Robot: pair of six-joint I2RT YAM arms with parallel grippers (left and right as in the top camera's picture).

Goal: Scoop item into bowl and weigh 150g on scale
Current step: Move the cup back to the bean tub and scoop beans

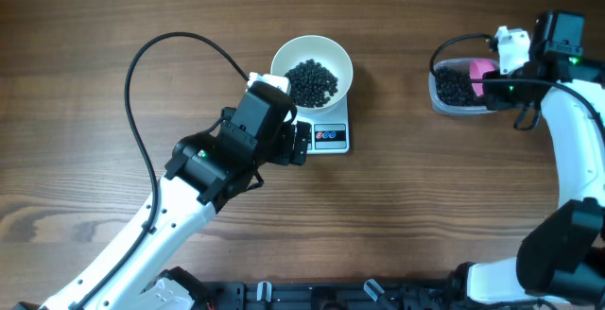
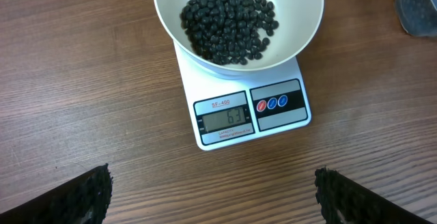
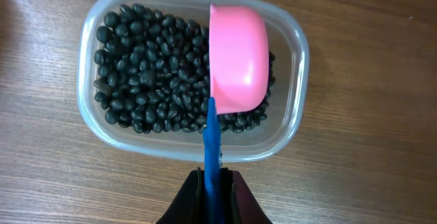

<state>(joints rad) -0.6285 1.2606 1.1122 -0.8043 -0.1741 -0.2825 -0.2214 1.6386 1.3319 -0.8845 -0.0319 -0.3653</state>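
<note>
Clamping the scoop (image 3: 237, 53) by its handle, right hand (image 3: 216, 183) digs beans (image 3: 143, 67) from tub (image 3: 295, 60); left hand (image 2: 213, 198) wide, clear of scale (image 2: 273, 118) for reading

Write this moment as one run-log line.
right fingers: shut on scoop, in tub of beans | left fingers: open, empty, near scale | bowl: on scale, holding beans | display: 63

White bowl (image 2: 304, 29), black beans (image 2: 229, 22), pink scoop (image 3: 237, 57), blue handle (image 3: 212, 145)
</note>
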